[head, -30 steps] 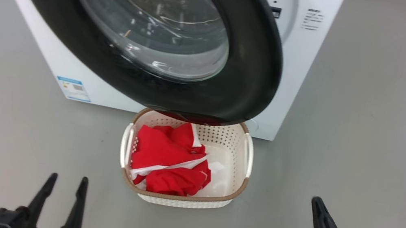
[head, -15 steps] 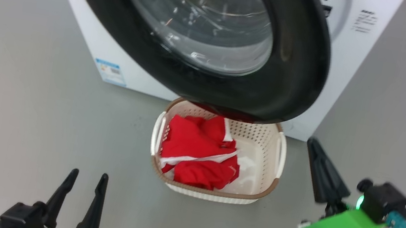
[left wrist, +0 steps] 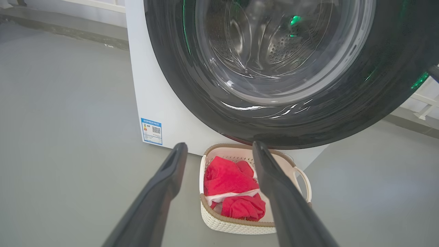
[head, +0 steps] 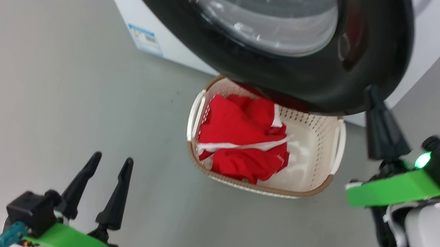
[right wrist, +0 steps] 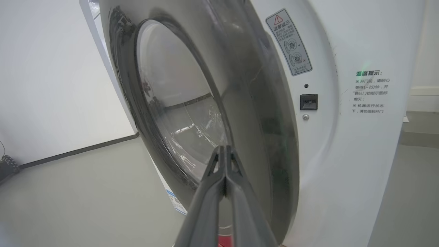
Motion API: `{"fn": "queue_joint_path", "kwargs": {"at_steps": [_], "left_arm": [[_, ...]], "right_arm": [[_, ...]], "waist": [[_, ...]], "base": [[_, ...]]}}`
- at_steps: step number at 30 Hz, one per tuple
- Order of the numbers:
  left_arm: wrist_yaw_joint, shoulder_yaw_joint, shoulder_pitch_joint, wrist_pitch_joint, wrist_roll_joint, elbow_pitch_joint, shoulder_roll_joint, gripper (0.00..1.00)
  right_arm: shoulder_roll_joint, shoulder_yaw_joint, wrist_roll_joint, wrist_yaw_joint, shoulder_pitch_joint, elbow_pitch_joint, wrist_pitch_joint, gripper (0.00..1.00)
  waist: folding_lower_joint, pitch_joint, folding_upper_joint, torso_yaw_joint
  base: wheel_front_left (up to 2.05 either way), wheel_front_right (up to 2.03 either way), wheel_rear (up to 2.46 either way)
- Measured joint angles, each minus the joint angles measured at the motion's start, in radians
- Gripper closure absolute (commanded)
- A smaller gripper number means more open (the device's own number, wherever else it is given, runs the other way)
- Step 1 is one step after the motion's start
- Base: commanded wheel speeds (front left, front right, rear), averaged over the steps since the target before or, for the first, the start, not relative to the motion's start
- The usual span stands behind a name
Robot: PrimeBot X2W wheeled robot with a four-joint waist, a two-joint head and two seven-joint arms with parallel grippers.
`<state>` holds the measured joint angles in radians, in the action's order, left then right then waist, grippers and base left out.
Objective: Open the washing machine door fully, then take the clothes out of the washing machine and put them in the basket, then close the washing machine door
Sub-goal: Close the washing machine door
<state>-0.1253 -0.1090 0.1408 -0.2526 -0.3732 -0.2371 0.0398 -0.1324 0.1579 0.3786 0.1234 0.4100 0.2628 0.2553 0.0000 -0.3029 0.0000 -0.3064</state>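
The washing machine door [head: 259, 22] hangs partly open at 12 o'clock in the head view, its black ring and bulging glass swung out over the far end of the basket [head: 320, 133]. In the right wrist view the door stands at an angle away from the white front of the washing machine [left wrist: 151, 85], with the latch socket [right wrist: 308, 102] and a warning sticker [right wrist: 288, 41] uncovered at 2 o'clock of the door.

The basket sits on the grey floor [head: 33, 65] just in front of the machine, near the middle of the head view. The red clothes [head: 244, 141] with white trim lie bunched inside it, filling the half toward 9 o'clock; the half toward 3 o'clock shows bare cream plastic. A small blue label [head: 144, 39] sits low on the machine's front, at 10 o'clock from the basket.

The left claw [head: 112, 158] hovers at 7 o'clock in the head view, well apart from the basket, its two dark fingers spread wide and holding nothing. Its own wrist view looks between those fingers at the basket and the door above it.

The right claw [head: 372, 92] is raised at 3 o'clock, fingers pressed tightly together with nothing between them. Its tip sits right at the door's outer rim, at about 4 o'clock on the ring; whether it touches the rim cannot be told. In its own wrist view the joined fingers point at the door's outer face.
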Motion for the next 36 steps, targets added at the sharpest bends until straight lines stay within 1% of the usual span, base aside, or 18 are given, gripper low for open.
{"fn": "queue_joint_path", "kwargs": {"at_steps": [9, 16, 22, 28, 36], "left_arm": [[0.0, -0.026, 0.068, 0.0, -0.026, 0.009, -0.002, 0.0], [0.0, -0.046, 0.109, 0.0, -0.042, 0.016, -0.006, 0.0], [0.0, -0.058, 0.136, 0.0, -0.061, 0.031, -0.008, 0.0], [0.0, -0.071, 0.156, 0.0, -0.072, 0.036, -0.009, 0.0], [0.0, -0.077, 0.177, 0.0, -0.085, 0.041, -0.013, 0.0]], "right_arm": [[-0.013, -0.053, -0.002, 0.001, 0.088, -0.006, 0.0, 1.0], [-0.022, -0.112, -0.003, 0.004, 0.138, -0.025, 0.0, 1.0], [-0.031, -0.133, -0.003, 0.004, 0.199, -0.032, 0.0, 1.0], [-0.045, -0.156, -0.003, 0.004, 0.26, -0.037, 0.0, 1.0], [-0.044, -0.204, -0.003, 0.008, 0.329, -0.046, 0.001, 1.0]], "waist": [[0.0, -0.099, 0.0, -0.03], [0.0, -0.162, 0.0, -0.051], [0.0, -0.212, 0.0, -0.064], [-0.0001, -0.253, 0.0, -0.076], [0.0, -0.286, 0.0, -0.094]], "base": [[0.0, 0.0, 0.0], [0.0, 0.0, 0.0], [0.0, 0.0, 0.0], [0.0, 0.0, 0.0], [0.0, 0.0, 0.0]]}}
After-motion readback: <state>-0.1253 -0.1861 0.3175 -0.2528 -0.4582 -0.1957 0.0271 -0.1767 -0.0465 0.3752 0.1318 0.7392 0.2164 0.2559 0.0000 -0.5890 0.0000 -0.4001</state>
